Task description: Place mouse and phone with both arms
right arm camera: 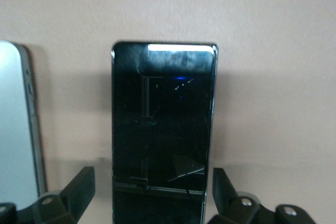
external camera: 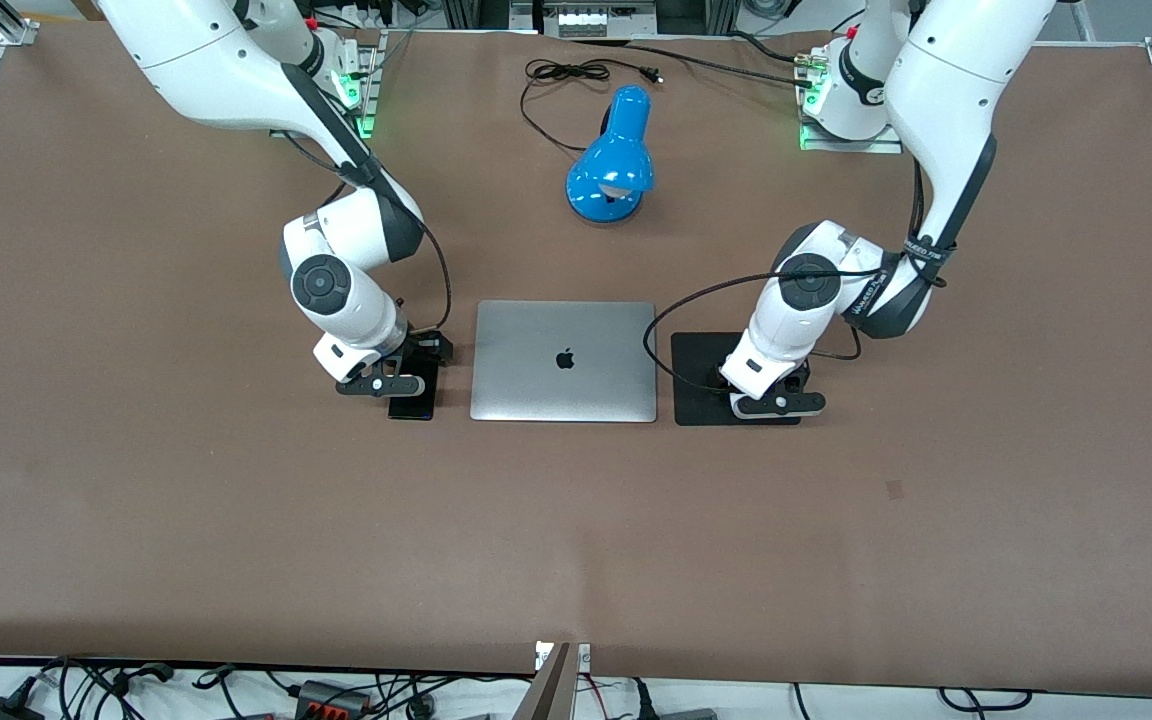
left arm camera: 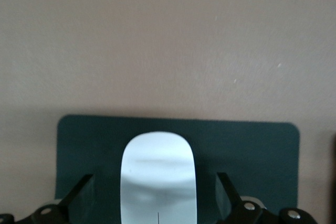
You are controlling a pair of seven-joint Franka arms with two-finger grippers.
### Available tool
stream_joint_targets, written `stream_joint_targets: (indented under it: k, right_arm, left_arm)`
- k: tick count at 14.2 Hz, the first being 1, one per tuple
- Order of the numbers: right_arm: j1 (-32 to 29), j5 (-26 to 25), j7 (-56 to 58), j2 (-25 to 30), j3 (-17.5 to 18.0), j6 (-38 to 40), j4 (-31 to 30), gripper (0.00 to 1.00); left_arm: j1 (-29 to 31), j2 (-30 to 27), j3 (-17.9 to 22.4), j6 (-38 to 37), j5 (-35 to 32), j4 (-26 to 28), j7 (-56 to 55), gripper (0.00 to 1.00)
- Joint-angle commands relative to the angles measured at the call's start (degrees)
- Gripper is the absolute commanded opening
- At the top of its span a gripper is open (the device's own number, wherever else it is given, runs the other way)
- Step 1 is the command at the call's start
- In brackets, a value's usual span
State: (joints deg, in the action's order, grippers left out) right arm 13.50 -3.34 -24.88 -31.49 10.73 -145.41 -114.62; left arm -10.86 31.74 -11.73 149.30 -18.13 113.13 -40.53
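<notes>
The white mouse [left arm camera: 157, 174] lies on a black mouse pad [left arm camera: 257, 150] at the left arm's end of the laptop. My left gripper [left arm camera: 155, 203] is low over it and open, a finger [left arm camera: 79, 198] on each side with a gap to the mouse. In the front view the left gripper [external camera: 781, 395] hides the mouse. The black phone [right arm camera: 163, 124] lies flat on the table beside the laptop at the right arm's end. My right gripper [right arm camera: 152, 195] is open and straddles it without touching. The phone's near end [external camera: 411, 407] shows under the right gripper [external camera: 396, 380].
A closed silver laptop [external camera: 564, 360] lies between the phone and the mouse pad [external camera: 701, 385]; its edge shows in the right wrist view [right arm camera: 16, 129]. A blue desk lamp [external camera: 611, 160] with a black cable [external camera: 556, 75] lies farther from the front camera.
</notes>
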Motion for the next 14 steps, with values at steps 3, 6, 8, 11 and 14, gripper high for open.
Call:
stream_joint_targets:
  k: [3, 6, 8, 11, 14]
  right_arm:
    - [-5.83, -1.05, 0.79, 9.58, 0.17, 16.14, 8.23, 1.00]
    - [-10.76, -0.88, 6.91, 12.67, -0.09, 32.60, 20.63, 1.00]
    - [-13.66, -0.44, 14.20, 14.51, -2.27, 36.50, 24.52, 1.00]
    - [-14.11, -0.79, 19.25, 17.59, -7.56, 44.05, 27.95, 1.00]
    - [-15.87, 0.08, 19.17, 20.40, -8.88, 50.82, 31.12, 1.00]
  left_arm:
    - [1.89, -6.95, 0.05, -18.38, -1.74, -6.23, 10.70, 1.00]
    - [2.60, -10.46, -0.74, -34.12, -0.86, -13.44, 17.57, 1.00]
    - [2.60, -13.10, -0.75, -42.74, -0.07, -18.62, 22.14, 1.00]
    - [7.59, -14.61, -0.66, -54.09, 13.42, -27.75, 29.78, 1.00]
    - [12.08, -14.69, -0.13, -59.39, 18.74, -33.40, 37.00, 1.00]
